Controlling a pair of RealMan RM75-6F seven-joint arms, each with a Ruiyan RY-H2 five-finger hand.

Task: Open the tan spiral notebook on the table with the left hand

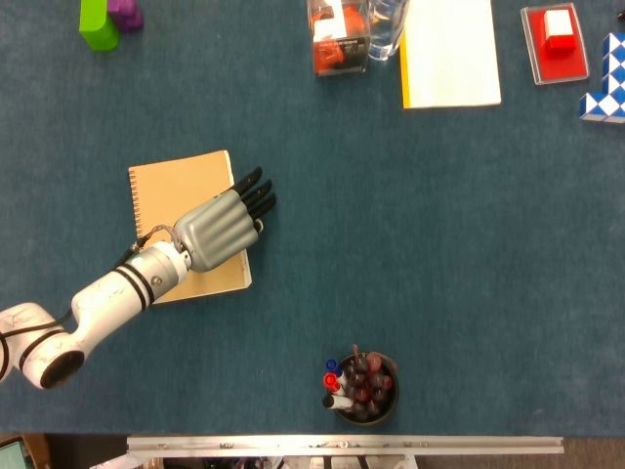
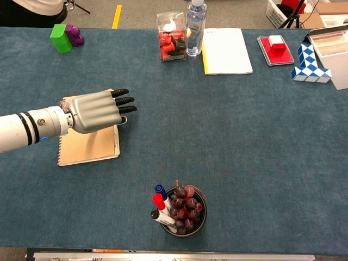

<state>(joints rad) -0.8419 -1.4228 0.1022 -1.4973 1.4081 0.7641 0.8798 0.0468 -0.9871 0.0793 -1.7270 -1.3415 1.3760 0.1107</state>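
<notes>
The tan spiral notebook (image 1: 174,191) (image 2: 87,147) lies closed and flat on the blue table at the left, its spiral binding along its left edge. My left hand (image 1: 217,227) (image 2: 95,111) lies palm down over the notebook's right half. Its dark fingertips (image 1: 256,193) are stretched out straight and reach past the right edge of the cover. Its thumb is tucked under the palm near that edge. From these frames I cannot tell whether the hand presses on the cover or hovers just above it. My right hand shows in neither view.
A dark cup (image 1: 359,388) (image 2: 178,211) of markers stands near the front edge. At the back sit a white pad with a yellow spine (image 2: 225,50), a water bottle (image 2: 196,22), a clear box of red pieces (image 2: 171,35), green and purple blocks (image 2: 65,37) and a red box (image 2: 277,49).
</notes>
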